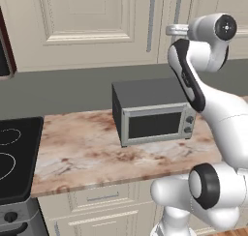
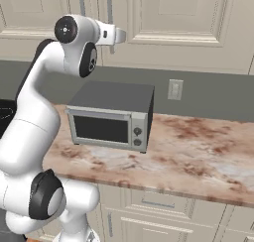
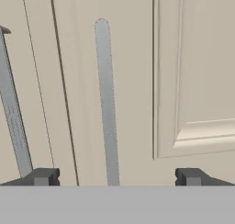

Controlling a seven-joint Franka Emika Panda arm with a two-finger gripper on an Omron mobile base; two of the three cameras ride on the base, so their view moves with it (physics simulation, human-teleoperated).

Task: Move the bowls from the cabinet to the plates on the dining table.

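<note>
Doors come first here: the bowls are nowhere to be seen, so you must judge them shut away behind the closed cabinet (image 1: 87, 17).

In the left base view, your arm rises from the lower right, elbow bent high, the wrist level and reaching toward the bar handles (image 1: 151, 16) above the oven (image 1: 154, 115) on the worktop (image 1: 87, 148). A stove (image 1: 14, 157) sits at the left edge.

In the right base view, the same pose reads from the other side: forearm upright, hand horizontal, its tip close against the handle (image 2: 110, 8) at the seam between two doors. An outlet (image 2: 174, 89) shows on the wall right of the oven.

In the hand view, your gripper (image 3: 114, 177) faces the door squarely, jaws spread wide and holding nothing, with one handle (image 3: 106, 103) running upright between the fingertips (image 3: 43, 176). A second handle (image 3: 13, 113) lies at the left.

Expect the handle to be stiff, thin and smooth; take it mid-length, so it does not slip as the door swings. The bowls, stone-like by the task's sense, are probably heavy, rigid and chippable; plan a rim pinch, one finger inside, one outside.
</note>
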